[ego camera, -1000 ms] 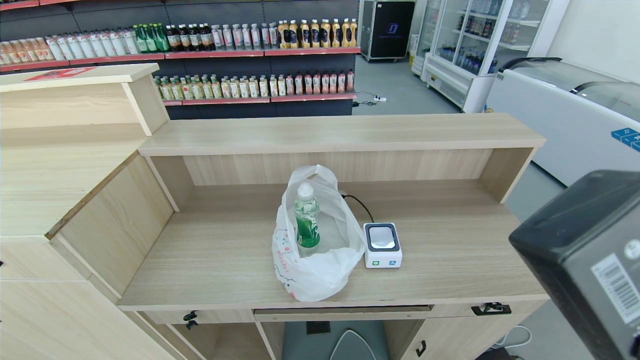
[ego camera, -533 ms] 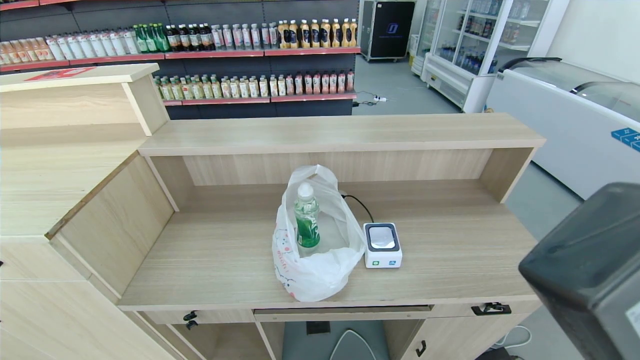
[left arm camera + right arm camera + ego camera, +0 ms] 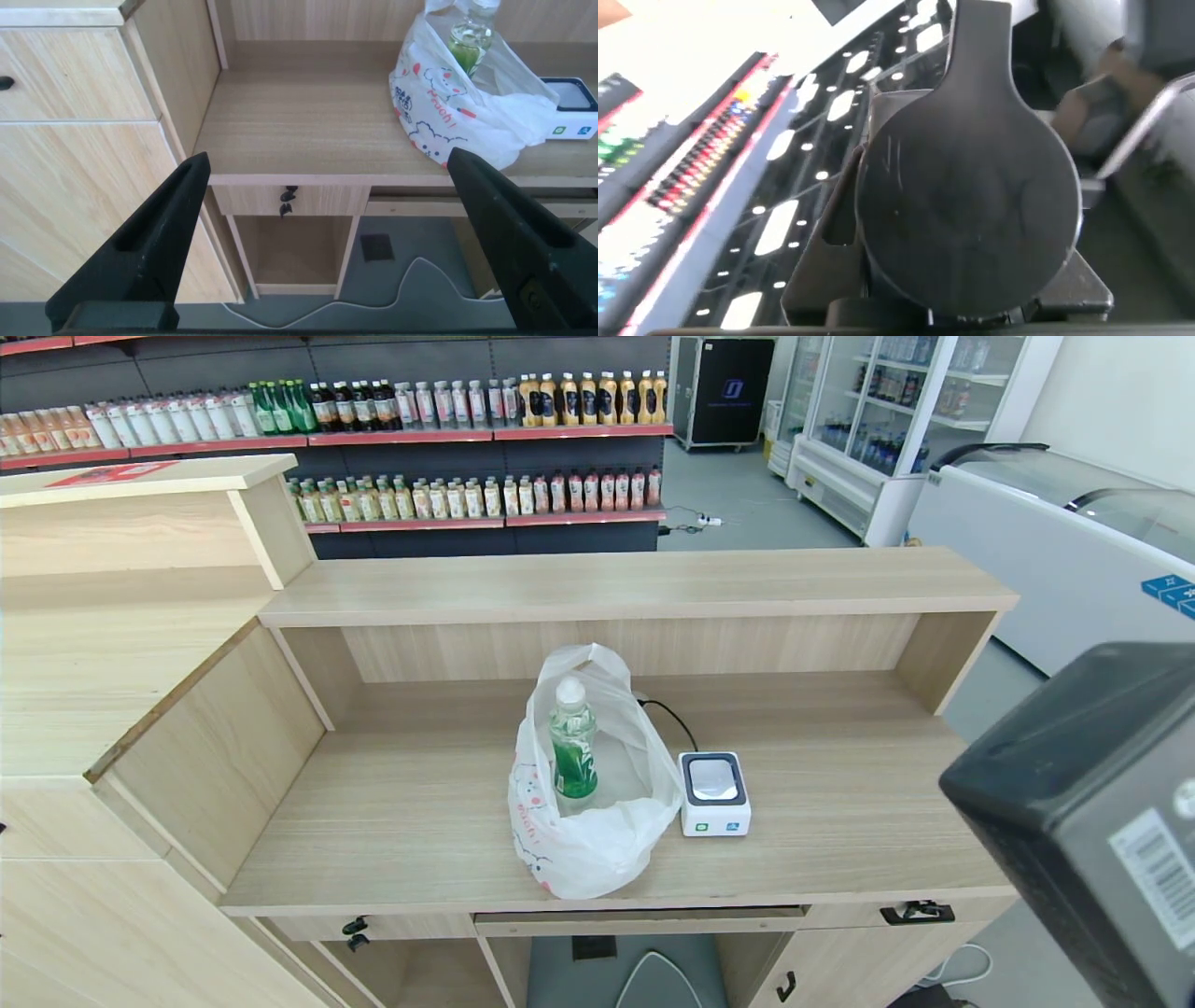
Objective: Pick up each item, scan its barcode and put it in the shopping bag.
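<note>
A white plastic shopping bag (image 3: 579, 845) stands open on the wooden counter (image 3: 840, 803). A green bottle (image 3: 572, 747) with a white cap stands upright inside it. A small white barcode scanner (image 3: 714, 793) sits just right of the bag, with its cable running back. My left gripper (image 3: 327, 163) is open and holds nothing. It hangs low in front of the counter's left end, well short of the bag (image 3: 448, 103). My right gripper holds up a dark object with a barcode label at the counter's right end. A black round part (image 3: 966, 215) of it faces my right wrist camera.
A raised shelf (image 3: 635, 583) runs along the counter's back and a taller wooden unit (image 3: 112, 616) walls off the left side. Drawers with black handles (image 3: 915, 912) sit under the counter. Drink shelves (image 3: 373, 439) and freezers (image 3: 1055, 541) stand behind.
The dark object in my right gripper dipped down and outward at the picture's right edge, then came back up and slightly inward. Bag, bottle and scanner have not moved.
</note>
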You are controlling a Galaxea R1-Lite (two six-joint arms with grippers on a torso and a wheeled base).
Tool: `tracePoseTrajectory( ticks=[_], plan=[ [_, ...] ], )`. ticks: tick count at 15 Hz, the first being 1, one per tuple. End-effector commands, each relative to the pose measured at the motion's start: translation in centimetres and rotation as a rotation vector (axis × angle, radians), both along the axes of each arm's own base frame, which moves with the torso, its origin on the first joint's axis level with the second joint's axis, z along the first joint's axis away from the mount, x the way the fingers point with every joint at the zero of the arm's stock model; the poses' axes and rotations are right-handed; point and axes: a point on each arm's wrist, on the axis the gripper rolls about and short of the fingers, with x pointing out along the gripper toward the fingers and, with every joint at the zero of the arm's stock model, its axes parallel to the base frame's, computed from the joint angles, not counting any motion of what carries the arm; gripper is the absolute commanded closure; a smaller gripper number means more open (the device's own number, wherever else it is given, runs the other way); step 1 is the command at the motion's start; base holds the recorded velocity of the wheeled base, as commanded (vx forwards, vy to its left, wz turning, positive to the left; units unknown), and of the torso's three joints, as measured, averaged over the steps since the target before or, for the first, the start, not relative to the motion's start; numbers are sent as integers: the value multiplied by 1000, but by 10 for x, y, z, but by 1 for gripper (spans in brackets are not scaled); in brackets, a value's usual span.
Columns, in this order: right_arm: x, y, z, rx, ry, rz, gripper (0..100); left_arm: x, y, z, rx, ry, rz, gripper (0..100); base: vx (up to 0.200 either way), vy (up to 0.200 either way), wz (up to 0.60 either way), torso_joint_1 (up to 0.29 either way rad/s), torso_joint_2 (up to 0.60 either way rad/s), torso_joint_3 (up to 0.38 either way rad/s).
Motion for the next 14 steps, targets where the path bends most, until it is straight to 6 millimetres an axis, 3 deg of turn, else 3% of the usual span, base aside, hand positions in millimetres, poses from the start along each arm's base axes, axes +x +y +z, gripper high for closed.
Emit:
tracePoseTrajectory(
  ticks=[1, 6, 14],
  plan=[
    [5, 2, -8, -20, 50, -15, 100, 0, 0, 0, -1, -1, 0, 0, 0, 0, 0, 0, 0, 0],
    [25, 14, -12, -46, 104, -54, 100, 0, 0, 0, -1, -1, 0, 0, 0, 0, 0, 0, 0, 0],
    [29, 14, -22, -68, 146, -70, 100, 0, 0, 0, -1, 0, 0, 0, 0, 0, 0, 0, 0, 0]
  ],
)
